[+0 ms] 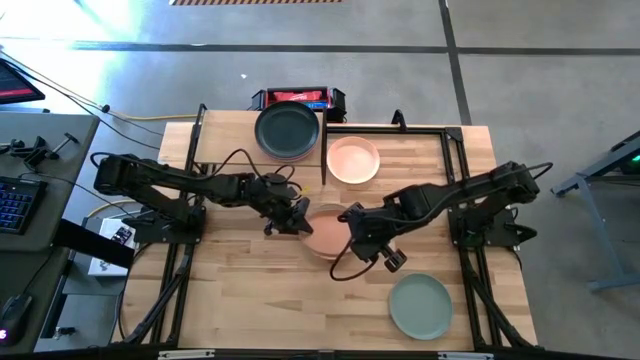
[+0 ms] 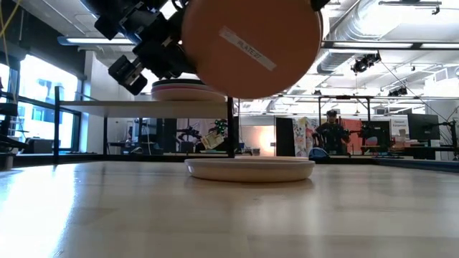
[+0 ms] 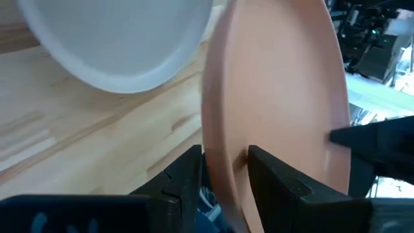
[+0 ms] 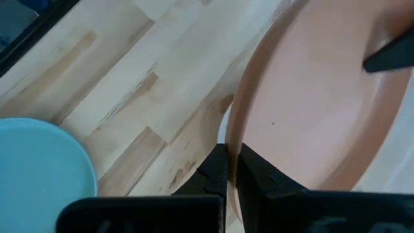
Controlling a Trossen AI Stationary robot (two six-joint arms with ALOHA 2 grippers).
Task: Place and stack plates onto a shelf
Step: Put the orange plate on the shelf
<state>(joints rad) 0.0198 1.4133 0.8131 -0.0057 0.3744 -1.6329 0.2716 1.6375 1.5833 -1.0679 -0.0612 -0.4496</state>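
Terracotta plate (image 1: 325, 238) lifted on edge above the tabletop (image 1: 240, 290), over an off-white plate (image 2: 249, 168). Left hand (image 1: 290, 215) closing on one rim, right hand (image 1: 358, 238) pressed tight on the opposite rim.

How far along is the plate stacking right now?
Done: a dark green plate tops a stack on the shelf.
In hand: the right gripper holds a terracotta plate by its rim edge, tilted up above the table; the left is closing on the opposite rim edge.
Left: the peach plate, the sage plate and an off-white plate lie on the table.
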